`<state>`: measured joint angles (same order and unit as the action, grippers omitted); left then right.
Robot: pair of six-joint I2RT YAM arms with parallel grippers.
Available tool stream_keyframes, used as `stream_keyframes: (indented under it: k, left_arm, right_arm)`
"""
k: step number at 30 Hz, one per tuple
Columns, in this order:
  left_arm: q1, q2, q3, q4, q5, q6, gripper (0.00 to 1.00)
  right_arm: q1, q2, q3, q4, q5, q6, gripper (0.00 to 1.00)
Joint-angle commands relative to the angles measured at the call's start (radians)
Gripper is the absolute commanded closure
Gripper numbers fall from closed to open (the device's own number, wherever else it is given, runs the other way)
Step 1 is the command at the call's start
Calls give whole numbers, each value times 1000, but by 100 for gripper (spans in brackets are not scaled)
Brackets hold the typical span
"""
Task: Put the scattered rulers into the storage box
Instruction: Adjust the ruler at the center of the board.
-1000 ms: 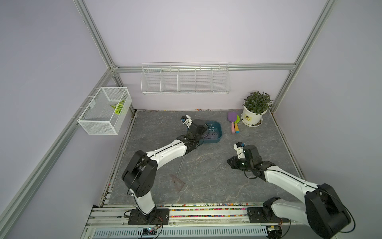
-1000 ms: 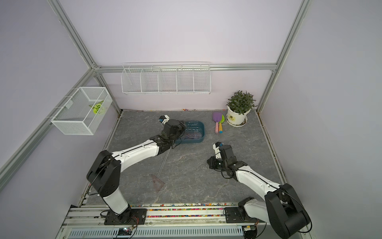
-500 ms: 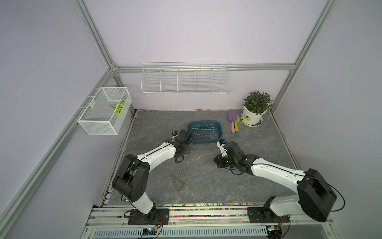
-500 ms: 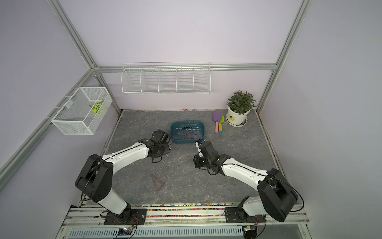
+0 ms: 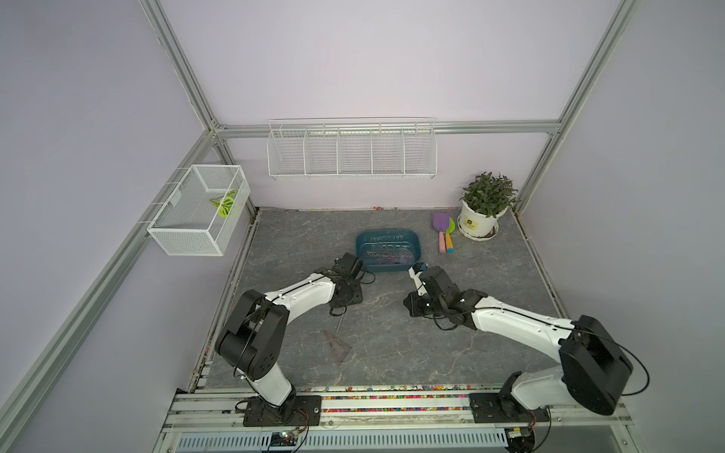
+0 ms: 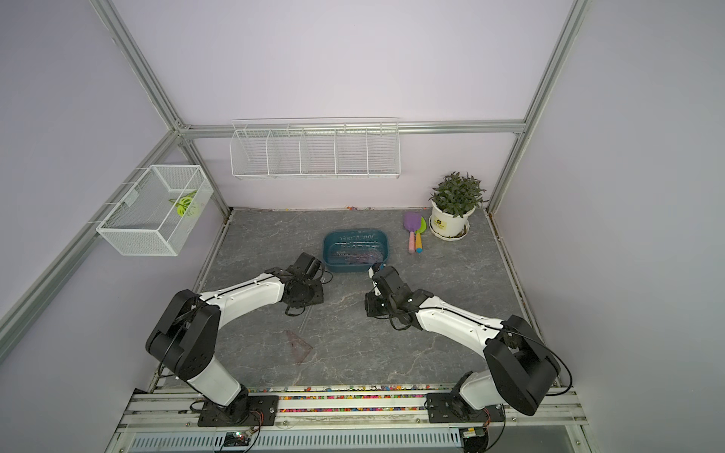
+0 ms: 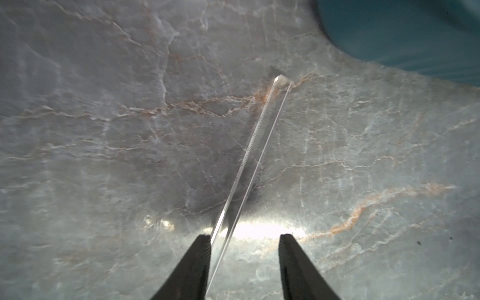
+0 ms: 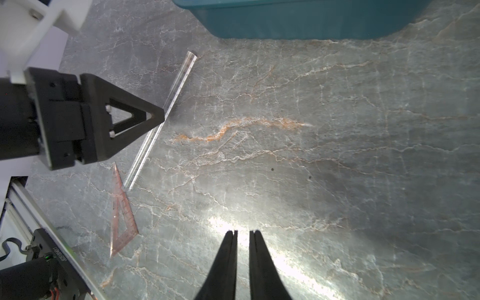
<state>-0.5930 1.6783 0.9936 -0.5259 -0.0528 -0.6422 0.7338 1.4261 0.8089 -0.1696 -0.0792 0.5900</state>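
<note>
The step in hand is the pickup of the clear ruler (image 7: pixel 259 145), which lies flat on the table (image 5: pixel 490 282) just in front of the box (image 5: pixel 388 234), its far end pointing at the box's near corner on the robot's left. The left gripper (image 7: pixel 245 236) is low over the ruler's middle, jaws open and straddling it, with the ruler against one finger (image 7: pixel 204 249) and not clamped. The next move, I judge, calls for closing on the thin edges without letting them slip, then a short carry to the box, where several rulers (image 5: pixel 386 255) already lie. A brown triangle (image 8: pixel 120 215) waits farther from the box, just past the ruler's near end. The right gripper (image 8: pixel 242 231) hovers in front of the box, jaws nearly closed on nothing. The table is grey veined stone with bright glare. Beside the box are toy shovels (image 5: pixel 441 231) and a plant (image 5: pixel 482 208); behind it is a wire rack (image 5: pixel 351 149) on a lilac wall.
</note>
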Motion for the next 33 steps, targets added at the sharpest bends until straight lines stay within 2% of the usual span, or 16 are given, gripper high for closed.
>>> stream_keyframes:
  k: [1, 5, 11, 18, 33]
  left_arm:
    - [1, 41, 10, 8, 15, 29, 54]
    - [1, 66, 31, -5, -9, 35, 56]
    - [-1, 79, 34, 6, 13, 39, 65]
    - [-49, 86, 36, 37, 46, 51, 82]
    - [-256, 188, 144, 99, 137, 89, 84]
  right_arm:
    - [6, 8, 15, -19, 19, -1, 83]
    - [6, 8, 7, -17, 22, -1, 83]
    - [2, -4, -2, -21, 32, -5, 83]
    - [-8, -37, -32, -23, 39, -8, 84]
    - [-16, -263, -270, -60, 46, -49, 85]
